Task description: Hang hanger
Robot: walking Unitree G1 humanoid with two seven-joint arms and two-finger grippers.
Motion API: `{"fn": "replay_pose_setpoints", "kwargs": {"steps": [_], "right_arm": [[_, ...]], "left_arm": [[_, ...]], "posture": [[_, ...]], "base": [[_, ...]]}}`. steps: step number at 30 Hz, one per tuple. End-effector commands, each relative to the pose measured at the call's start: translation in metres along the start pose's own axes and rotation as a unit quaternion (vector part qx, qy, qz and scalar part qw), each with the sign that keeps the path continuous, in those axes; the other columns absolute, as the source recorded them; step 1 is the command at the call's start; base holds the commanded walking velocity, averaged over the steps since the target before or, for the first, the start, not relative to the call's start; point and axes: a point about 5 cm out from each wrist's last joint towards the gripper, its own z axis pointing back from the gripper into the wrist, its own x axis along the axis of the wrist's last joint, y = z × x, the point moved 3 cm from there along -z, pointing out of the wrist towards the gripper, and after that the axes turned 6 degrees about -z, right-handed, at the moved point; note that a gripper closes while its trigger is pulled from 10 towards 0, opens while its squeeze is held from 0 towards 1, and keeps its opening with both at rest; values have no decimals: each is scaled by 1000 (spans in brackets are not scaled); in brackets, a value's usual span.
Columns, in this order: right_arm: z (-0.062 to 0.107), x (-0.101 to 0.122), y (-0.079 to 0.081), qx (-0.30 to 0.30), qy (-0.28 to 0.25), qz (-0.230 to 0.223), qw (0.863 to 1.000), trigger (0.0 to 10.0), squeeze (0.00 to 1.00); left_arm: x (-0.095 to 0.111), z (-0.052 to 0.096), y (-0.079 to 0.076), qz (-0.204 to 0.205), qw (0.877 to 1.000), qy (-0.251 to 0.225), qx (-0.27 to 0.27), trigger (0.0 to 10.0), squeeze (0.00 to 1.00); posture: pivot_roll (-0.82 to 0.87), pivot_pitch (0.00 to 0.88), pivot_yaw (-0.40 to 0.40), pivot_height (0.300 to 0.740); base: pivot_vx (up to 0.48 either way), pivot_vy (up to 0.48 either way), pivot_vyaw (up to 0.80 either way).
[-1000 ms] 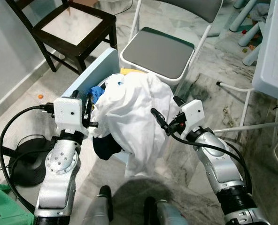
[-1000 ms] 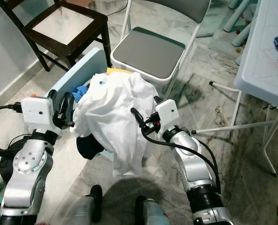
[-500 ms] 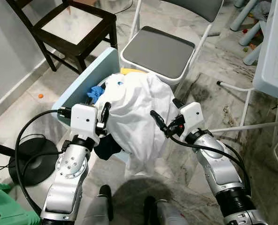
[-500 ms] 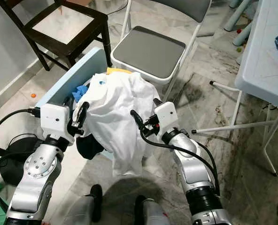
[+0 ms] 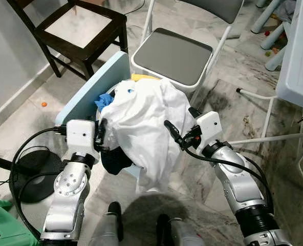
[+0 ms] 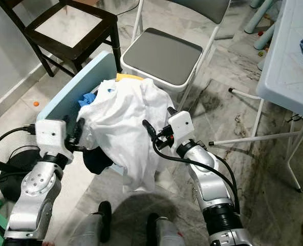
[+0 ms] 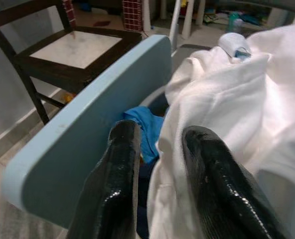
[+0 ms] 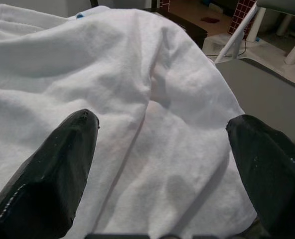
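Observation:
A white garment lies heaped over a light-blue laundry basket, and one end hangs down over the basket's front. Under it I see a blue cloth, a yellow bit and a dark cloth. My left gripper is at the garment's left edge, just inside the basket rim. In the left wrist view its fingers stand slightly apart with the garment's edge between them. My right gripper is against the garment's right side. It is open wide, with the white cloth just beyond its fingertips.
A grey folding chair stands right behind the basket and a dark wooden chair at the back left. A white table fills the right edge. A black round base with cables and a green crate sit at my left.
My left gripper swung right toward the garment half a second ago and has since drawn back a little to the left and lower. The right arm has stayed put.

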Motion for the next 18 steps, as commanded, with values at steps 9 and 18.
{"fn": "replay_pose_setpoints", "kwargs": {"steps": [9,18], "right_arm": [[3,-6,2,3,13,1,1000,10000,0],[4,-8,2,4,16,1,1000,10000,0]], "left_arm": [[4,1,-5,27,999,-18,-21,4745,0],[7,9,-20,12,998,-27,-59,10000,620]], "posture": [[251,357,-98,740],[253,357,-97,740]], "base": [[0,0,0],[0,0,0]]}}
